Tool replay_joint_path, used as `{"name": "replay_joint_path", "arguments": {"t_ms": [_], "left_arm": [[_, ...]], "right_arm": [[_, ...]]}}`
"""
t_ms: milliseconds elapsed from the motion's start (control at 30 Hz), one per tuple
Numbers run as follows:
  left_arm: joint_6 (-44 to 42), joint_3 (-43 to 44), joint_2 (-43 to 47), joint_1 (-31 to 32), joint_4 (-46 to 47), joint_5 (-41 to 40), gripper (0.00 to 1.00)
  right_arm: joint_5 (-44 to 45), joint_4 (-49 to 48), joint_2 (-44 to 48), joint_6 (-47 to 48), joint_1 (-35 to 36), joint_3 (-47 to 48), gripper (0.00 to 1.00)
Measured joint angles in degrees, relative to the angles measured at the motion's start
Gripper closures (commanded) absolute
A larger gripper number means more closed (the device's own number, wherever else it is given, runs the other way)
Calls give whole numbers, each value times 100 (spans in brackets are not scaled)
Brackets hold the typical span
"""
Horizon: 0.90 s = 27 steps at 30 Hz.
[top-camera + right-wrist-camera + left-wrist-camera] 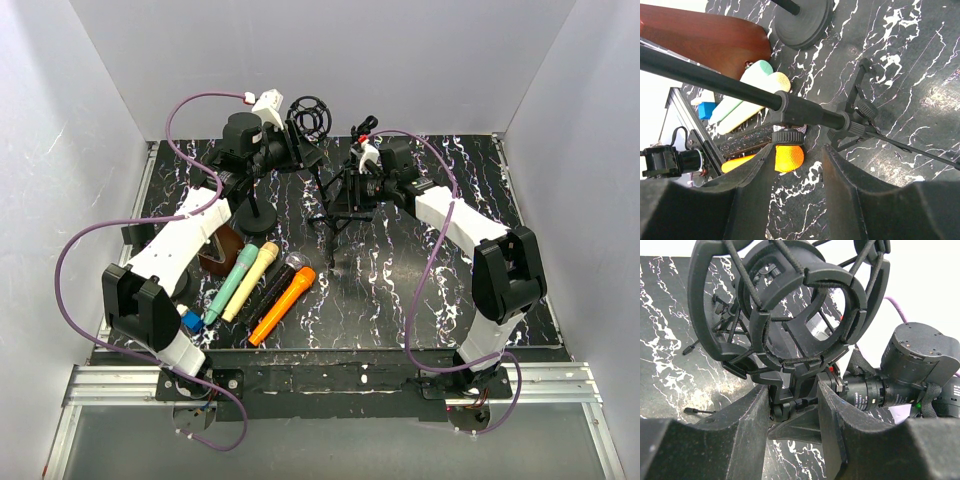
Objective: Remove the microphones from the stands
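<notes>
Two grippers attend the black tripod stand (730,82). Just beside its pole, likely to steady it, the right gripper (798,152) has its jaws parted and holds nothing. Meanwhile the left gripper (792,390) straddles the neck under the black elastic-corded shock mount (785,315), half parted; whether it pinches cannot be told. That cradle looks empty, and four coloured handheld microphones (270,288) lie on the marbled table (420,290).

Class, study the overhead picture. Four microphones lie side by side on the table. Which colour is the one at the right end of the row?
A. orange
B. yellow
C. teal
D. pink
A: in the overhead view the orange microphone lies at the right end of the row, next to the black microphone, with the yellow microphone and the teal microphone further left.
</notes>
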<state>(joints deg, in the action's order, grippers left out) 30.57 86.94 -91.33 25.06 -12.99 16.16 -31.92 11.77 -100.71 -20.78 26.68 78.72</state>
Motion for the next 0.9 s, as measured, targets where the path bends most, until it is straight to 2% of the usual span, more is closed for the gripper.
{"name": "replay_joint_path", "arguments": {"t_ms": [300, 567, 700, 767, 800, 833, 900], "left_arm": [[-9, 0, 0, 0, -4, -2, 100], [-11, 0, 0, 2, -39, 20, 100], [-31, 0, 0, 2, -52, 42, 100], [-33, 0, 0, 2, -52, 42, 100], [-33, 0, 0, 2, -52, 39, 100], [-33, 0, 0, 2, -55, 39, 100], [-31, 2, 0, 2, -55, 37, 100]], "right_arm": [[297, 44, -17, -31, -7, 81, 53], [1233, 264, -249, 223, -37, 76, 54], [1386, 350, -295, 450, -79, 55, 56], [1189, 321, -291, 693, -109, 55, 50], [1003, 323, -284, 883, -120, 55, 42], [804, 330, -262, 1051, -127, 55, 38], [313, 369, -153, 1493, -129, 39, 34]]}}
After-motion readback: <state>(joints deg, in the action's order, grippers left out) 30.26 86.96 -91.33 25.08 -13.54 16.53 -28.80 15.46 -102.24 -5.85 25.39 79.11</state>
